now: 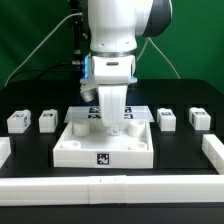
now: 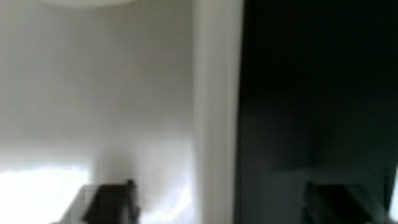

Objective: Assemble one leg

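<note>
Arm (image 1: 112, 40) reaches straight down over the big white square tray (image 1: 75, 148) on the black table (image 1: 30, 172), its gripper (image 1: 113, 122) low at the tray's back wall. Two legs (image 1: 47, 120) stand on the table at the exterior view's left and two at its right, well apart from the gripper. The fingers (image 2: 111, 203) are spread wide, holding nothing.

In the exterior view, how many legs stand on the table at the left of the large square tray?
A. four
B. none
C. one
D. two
D: at the exterior view's left of the tray, one leg stands near the picture's edge and a second leg stands beside it, a little apart. The other two are on the right.
</note>
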Tool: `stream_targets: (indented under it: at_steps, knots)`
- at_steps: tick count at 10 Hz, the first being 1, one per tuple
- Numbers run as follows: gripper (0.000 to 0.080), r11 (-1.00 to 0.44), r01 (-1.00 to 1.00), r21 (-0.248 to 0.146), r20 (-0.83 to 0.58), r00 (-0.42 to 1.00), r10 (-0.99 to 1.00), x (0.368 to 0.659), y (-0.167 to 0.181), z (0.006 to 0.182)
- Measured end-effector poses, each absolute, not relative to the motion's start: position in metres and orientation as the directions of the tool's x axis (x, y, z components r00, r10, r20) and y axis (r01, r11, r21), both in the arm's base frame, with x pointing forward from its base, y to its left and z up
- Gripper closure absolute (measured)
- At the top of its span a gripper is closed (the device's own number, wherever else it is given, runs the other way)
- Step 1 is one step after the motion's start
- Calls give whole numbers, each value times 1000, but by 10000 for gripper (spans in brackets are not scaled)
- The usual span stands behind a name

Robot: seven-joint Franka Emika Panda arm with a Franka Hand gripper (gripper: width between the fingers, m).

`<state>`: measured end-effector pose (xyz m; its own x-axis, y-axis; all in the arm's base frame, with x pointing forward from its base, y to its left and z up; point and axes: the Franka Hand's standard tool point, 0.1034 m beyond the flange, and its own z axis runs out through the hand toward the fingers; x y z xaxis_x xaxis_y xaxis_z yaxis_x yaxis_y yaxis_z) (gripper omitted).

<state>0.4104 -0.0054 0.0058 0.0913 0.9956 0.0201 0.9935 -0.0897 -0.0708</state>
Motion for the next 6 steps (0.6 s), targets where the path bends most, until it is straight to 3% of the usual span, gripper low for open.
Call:
stream_targets:
  at_steps: [1,2,3,6]
  knots:
    - [412,-90,993,-71,20,91,996,410,-5,6]
    - [595,-90,993,-71,20,91,996,410,-5,6]
    - [721,-90,993,-71,20,92,996,410,-5,6]
    - [737,-90,994,-57,22,91,996,413,-5,7]
